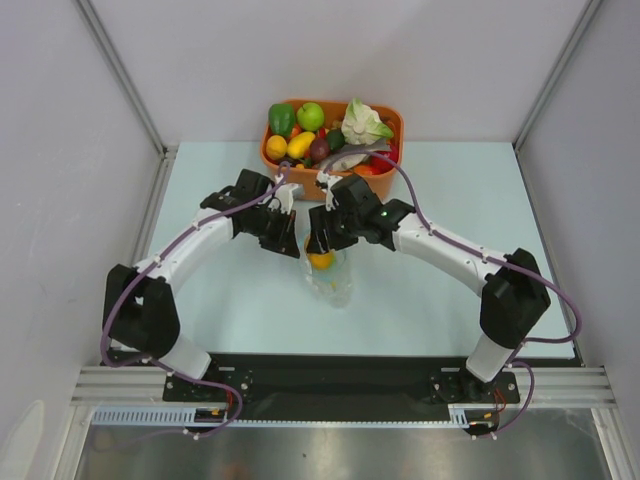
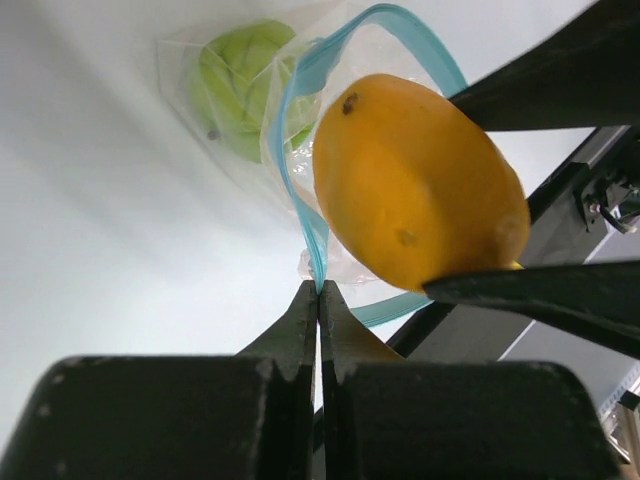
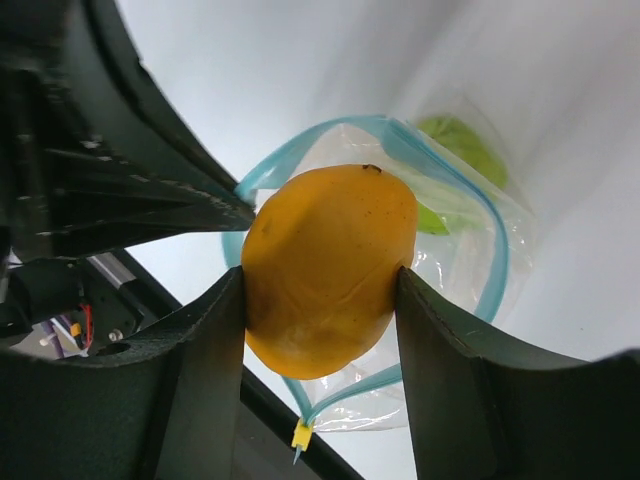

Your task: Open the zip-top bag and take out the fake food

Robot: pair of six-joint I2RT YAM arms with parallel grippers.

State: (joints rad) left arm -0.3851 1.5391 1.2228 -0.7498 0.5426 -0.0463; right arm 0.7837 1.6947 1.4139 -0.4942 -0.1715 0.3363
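Note:
The clear zip-top bag (image 1: 335, 285) lies mid-table with its light-blue zip strip (image 2: 300, 150) pulled open into a loop. My left gripper (image 2: 319, 288) is shut on one edge of that strip. My right gripper (image 3: 320, 288) is shut on the orange-yellow round fruit (image 3: 325, 250), its fingers (image 3: 215, 340) pressed against both sides, right at the bag's mouth. In the top view the fruit (image 1: 320, 260) shows between the two grippers, left (image 1: 297, 243) and right (image 1: 318, 248). A lime-green fruit (image 2: 245, 90) still sits inside the bag (image 3: 470, 270).
An orange tub (image 1: 268, 152) with several toy fruits and a white-and-green cauliflower (image 1: 365, 125) stands at the back of the table, just behind both wrists. White walls close in the left, right and far sides.

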